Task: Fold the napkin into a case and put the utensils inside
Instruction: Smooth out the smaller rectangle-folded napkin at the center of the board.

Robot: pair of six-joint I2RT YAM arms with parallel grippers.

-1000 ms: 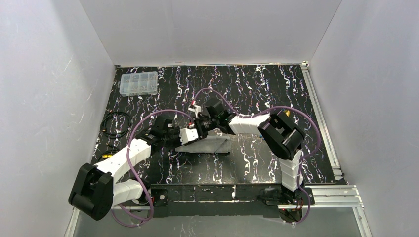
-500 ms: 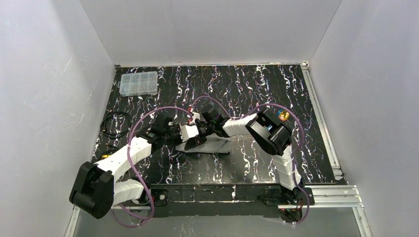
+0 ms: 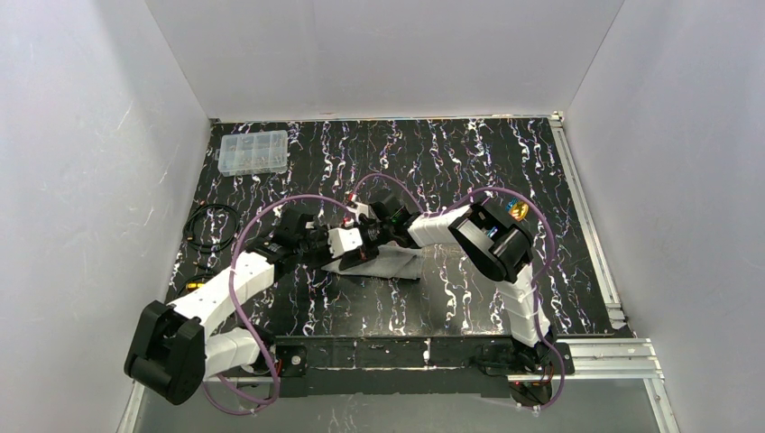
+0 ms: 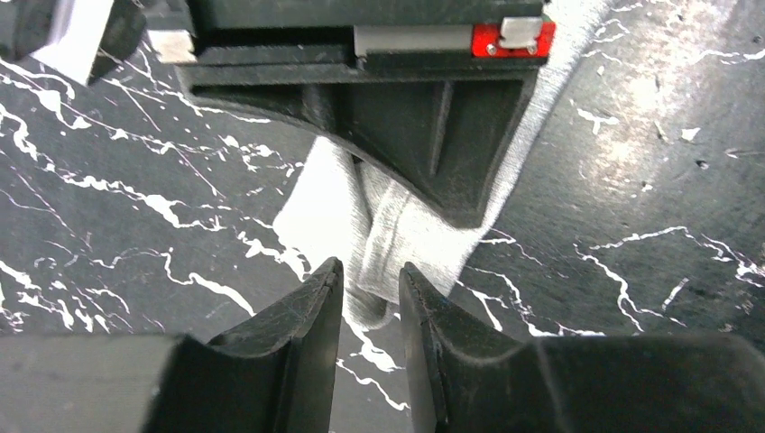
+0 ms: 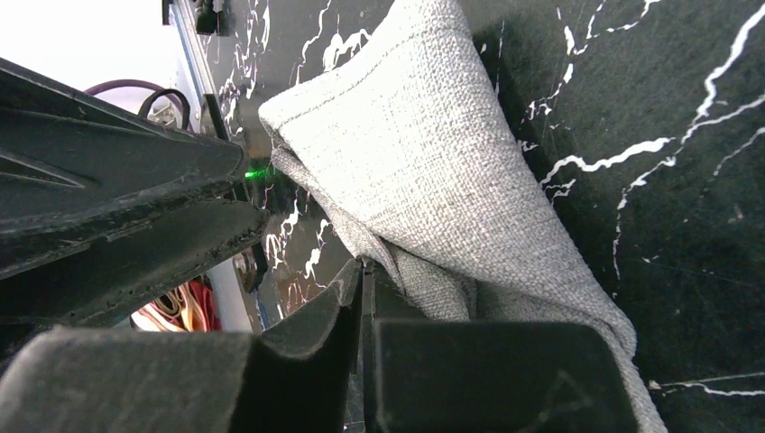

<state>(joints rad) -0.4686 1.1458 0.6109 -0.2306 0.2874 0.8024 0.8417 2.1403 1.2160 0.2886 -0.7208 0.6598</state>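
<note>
Grey woven cloth, the napkin (image 3: 390,262), lies near the middle of the black marbled table (image 3: 469,162), doubled into a narrow layered wedge rather than spread as a square. Both arms meet at its left end. Left wrist view: the left gripper (image 4: 370,287) has its jaws slightly spread, and a tip of the napkin (image 4: 397,225) pokes into the gap between them without being squeezed; the black body of the other gripper hangs just above that tip. Right wrist view: the right gripper (image 5: 363,275) has its jaws drawn almost together, and a folded edge of the napkin (image 5: 433,153) runs down to the fingertips, so they appear to pinch one layer, though the contact itself is partly hidden. The arrangement suggests a hand-over of this end to the right jaws. Stage of task, as judged: folding is begun but unfinished; at least one fold is in, yet no flat rectangular pouch with an open mouth can be seen. The utensils cannot be made out in any view, so loading them is wholly to come. A clear box (image 3: 253,152) sits at the far left corner and a black cable (image 3: 212,225) coils by the left edge, both well apart from the napkin.
</note>
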